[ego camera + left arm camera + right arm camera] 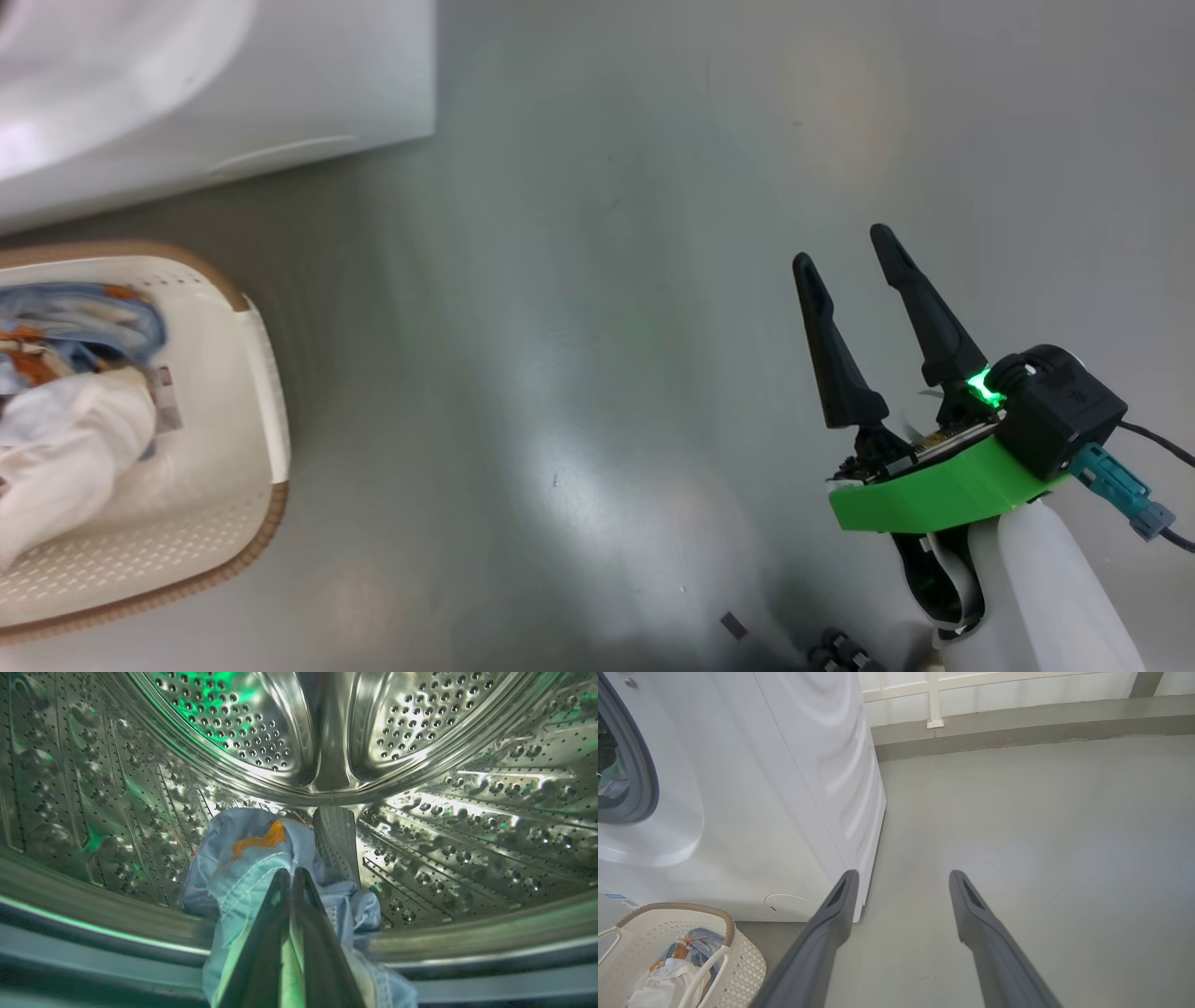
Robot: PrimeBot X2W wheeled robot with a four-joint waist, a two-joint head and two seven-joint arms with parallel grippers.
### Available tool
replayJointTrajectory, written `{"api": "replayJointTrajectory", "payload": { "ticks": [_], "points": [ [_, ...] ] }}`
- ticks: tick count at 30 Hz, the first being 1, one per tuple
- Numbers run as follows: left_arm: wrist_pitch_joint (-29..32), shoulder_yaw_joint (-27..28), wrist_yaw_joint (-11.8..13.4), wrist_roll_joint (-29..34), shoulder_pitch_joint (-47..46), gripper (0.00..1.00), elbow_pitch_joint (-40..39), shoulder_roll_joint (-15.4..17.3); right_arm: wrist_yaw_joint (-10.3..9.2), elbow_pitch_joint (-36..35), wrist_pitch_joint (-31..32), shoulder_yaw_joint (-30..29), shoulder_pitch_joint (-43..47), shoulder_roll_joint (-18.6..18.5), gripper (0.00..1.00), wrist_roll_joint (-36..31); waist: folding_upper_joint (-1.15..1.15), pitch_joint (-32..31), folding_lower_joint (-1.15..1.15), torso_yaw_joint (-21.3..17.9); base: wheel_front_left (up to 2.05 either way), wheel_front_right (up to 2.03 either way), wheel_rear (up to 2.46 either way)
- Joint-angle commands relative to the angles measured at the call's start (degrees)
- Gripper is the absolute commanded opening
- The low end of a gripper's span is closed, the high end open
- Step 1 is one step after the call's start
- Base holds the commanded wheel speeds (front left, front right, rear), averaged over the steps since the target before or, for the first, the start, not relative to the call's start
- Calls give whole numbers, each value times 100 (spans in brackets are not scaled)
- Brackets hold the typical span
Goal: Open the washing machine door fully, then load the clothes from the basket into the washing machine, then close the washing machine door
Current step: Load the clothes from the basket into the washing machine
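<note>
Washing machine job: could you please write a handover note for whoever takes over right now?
Left gripper: shut, inside the drum, tips against a blue garment lying over the drum's lip; grip unclear.
Right gripper: open, empty, over the floor.
Basket: holds a white garment and printed blue fabric.
Done: door open, one garment partly in.
To do: load the rest, close the door.

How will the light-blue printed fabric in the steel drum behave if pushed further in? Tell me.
Likely floppy: the light-blue printed fabric lies crumpled in soft folds. Probably light, being thin cloth. It may trail behind, since part drapes over the front lip of the perforated steel drum.
</note>
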Motion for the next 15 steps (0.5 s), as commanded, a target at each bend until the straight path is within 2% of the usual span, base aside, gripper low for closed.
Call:
{"api": "replayJointTrajectory", "payload": {
  "ticks": [1,7,15],
  "points": [
    [-213,148,70,167,-232,0,-77,439,35,-138,-27,167,-12,31,100,67,0,127,0,-110,0,0,0],
    [-1013,123,176,535,-837,0,207,573,35,-138,-27,241,-99,35,100,147,0,341,0,-291,0,0,0],
    [-1513,65,186,712,-1326,0,692,633,35,-188,-27,314,-215,38,100,192,0,630,0,-436,0,0,0]
  ]
}}
